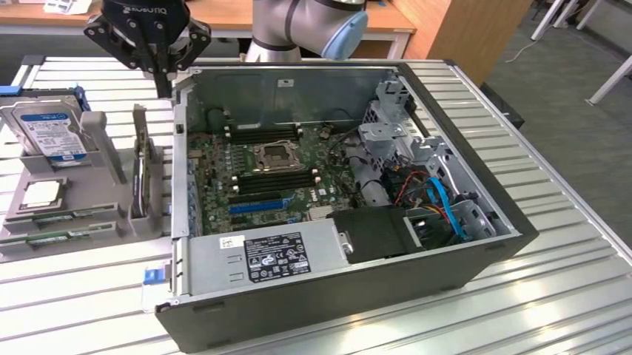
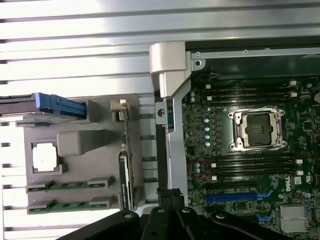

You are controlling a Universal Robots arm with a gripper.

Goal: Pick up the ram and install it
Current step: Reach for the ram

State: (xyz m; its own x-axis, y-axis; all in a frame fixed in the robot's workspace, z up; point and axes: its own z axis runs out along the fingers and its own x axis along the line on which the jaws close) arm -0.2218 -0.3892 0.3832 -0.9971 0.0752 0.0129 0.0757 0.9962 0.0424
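a robotics lab or workshop set in an office-like room: an open desktop computer case (image 1: 395, 296) lies on a ribbed metal work table (image 1: 553, 310), with a grey parts holder (image 1: 109, 222) of loose components at the exterior view's left. a robot arm (image 1: 296, 18) stands at the upper middle, before wooden desks (image 1: 474, 29). grey carpet (image 1: 563, 89) and white furniture legs (image 1: 610, 80) show at the upper right.

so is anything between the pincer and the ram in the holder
Nothing visible covers the ram: it lies open from above in the grey holder. The shut pincer hangs over the case wall, and an upright card stands in the holder between them.
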